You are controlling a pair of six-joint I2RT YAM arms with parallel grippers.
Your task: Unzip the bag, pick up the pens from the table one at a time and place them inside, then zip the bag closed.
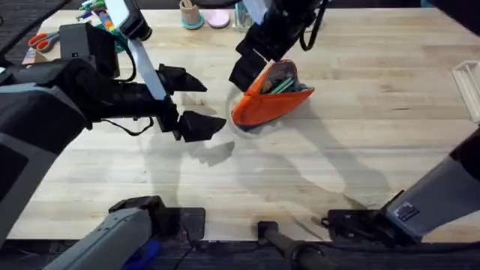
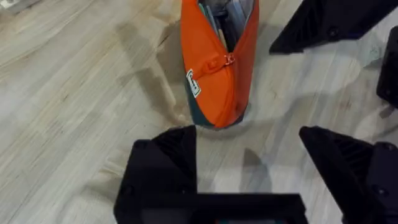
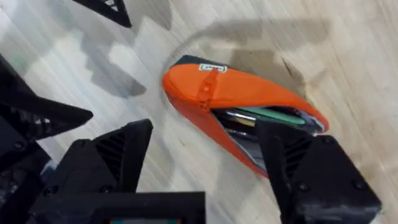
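Observation:
The orange bag (image 1: 266,99) lies on the table (image 1: 337,157) at centre, its zipper partly open. A green pen (image 1: 283,86) and a silvery one (image 3: 239,118) rest inside the opening. The orange zipper pull (image 2: 227,60) sits partway along the top. My left gripper (image 1: 193,103) is open just left of the bag's closed end, with nothing between its fingers. My right gripper (image 3: 208,165) hangs open over the bag's open end, and one finger (image 3: 311,168) overlaps the mouth. In the right wrist view the green pen (image 3: 273,115) shows beside that finger.
Orange-handled scissors (image 1: 41,41) lie at the far left. A cup (image 1: 191,15), a pink item (image 1: 218,19) and markers (image 1: 94,9) stand along the back edge. A white object (image 1: 469,79) sits at the right edge.

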